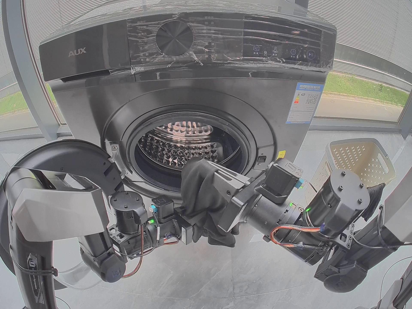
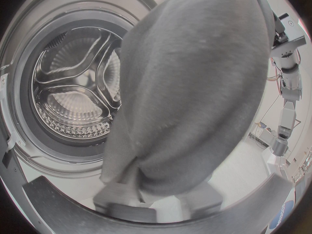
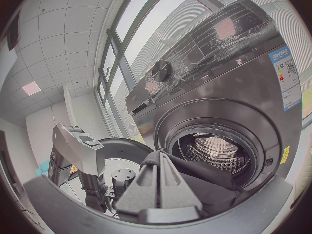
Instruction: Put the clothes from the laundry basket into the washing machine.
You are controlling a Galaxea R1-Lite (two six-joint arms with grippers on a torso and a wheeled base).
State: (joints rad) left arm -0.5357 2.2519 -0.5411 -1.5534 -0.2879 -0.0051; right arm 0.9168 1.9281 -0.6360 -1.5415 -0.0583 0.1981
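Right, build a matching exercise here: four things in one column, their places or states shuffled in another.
Things:
1 black cloth garment
2 round dark washing machine door
3 cream perforated plastic laundry basket
4 shiny steel drum

States:
a swung open leftward
b right of the grey washing machine
c inside that machine
d clamped in the right tool

Pairs: 1-d, 2-a, 3-b, 4-c.

One washing machine (image 1: 184, 91), one open round door (image 1: 73, 155), two dark garments (image 1: 199, 198), one pale laundry basket (image 1: 360, 157)
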